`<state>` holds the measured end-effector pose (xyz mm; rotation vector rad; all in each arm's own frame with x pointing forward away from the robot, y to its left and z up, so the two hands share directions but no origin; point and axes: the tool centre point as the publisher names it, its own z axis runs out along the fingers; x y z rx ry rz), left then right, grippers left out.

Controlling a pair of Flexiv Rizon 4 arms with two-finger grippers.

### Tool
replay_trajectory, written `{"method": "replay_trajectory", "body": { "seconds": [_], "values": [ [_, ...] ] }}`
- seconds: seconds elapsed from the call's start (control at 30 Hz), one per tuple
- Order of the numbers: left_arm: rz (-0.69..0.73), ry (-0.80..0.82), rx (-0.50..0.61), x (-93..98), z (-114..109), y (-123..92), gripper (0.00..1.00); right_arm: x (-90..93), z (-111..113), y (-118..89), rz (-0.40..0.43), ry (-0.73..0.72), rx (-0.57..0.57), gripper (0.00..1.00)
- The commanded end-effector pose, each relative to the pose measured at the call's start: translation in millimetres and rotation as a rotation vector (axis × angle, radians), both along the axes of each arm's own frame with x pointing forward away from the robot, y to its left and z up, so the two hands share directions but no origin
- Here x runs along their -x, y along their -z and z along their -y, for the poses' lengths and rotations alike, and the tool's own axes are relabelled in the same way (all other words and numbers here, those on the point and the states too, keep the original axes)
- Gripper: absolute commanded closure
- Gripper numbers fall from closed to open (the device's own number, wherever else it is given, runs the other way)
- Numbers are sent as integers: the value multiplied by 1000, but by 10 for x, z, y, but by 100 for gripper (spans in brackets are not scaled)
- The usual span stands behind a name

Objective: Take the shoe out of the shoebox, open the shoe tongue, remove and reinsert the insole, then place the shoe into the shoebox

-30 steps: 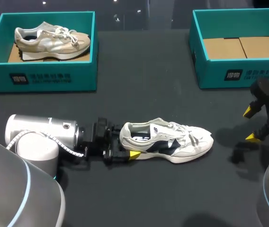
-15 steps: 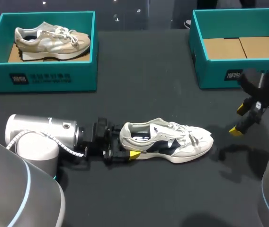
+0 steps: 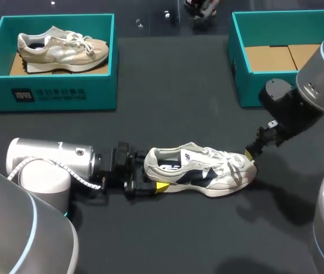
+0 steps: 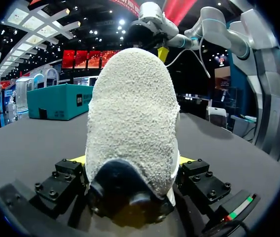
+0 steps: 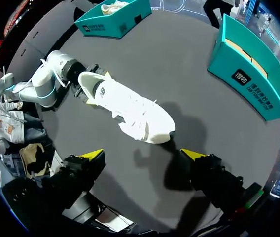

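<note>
Right: the left teal shoebox (image 3: 53, 94) at the table's (image 3: 173, 85) far left corner holds a beige sneaker (image 3: 62, 48). The right teal shoebox (image 3: 264, 85) at the far right corner shows its bare cardboard floor. The white-and-navy sneaker (image 3: 202, 171) stands on its sole mid-table near the front edge, laced, toe toward the right edge. The left gripper (image 4: 130, 160) pinches its heel from both sides. The right gripper (image 5: 141, 154), fingers spread wide, hangs over the toe.

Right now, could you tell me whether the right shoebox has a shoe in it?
No, the right shoebox holds only brown cardboard; the white-and-navy shoe lies on the table.
</note>
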<state>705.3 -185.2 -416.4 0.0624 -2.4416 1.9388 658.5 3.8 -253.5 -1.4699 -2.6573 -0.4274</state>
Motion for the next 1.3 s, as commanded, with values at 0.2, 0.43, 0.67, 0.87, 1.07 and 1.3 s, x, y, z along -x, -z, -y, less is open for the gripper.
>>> {"method": "replay_trajectory", "body": {
  "seconds": [0.2,0.43,0.67,0.87,1.07,1.3],
  "values": [
    [1,-4,-1,6,7,68,100,106,-612,-32,-130,307,166,0],
    [1,-4,-1,6,7,68,100,185,-950,64,-216,448,290,0],
    [1,-4,-1,6,7,68,100,185,-950,64,-216,448,290,0],
    [1,-4,-1,6,7,68,100,154,-1290,104,-204,605,413,0],
    [1,-4,-1,6,7,68,100,49,-1570,200,-148,665,410,0],
    [1,-4,-1,6,7,68,100,38,-1627,252,-105,655,408,0]
  ]
}}
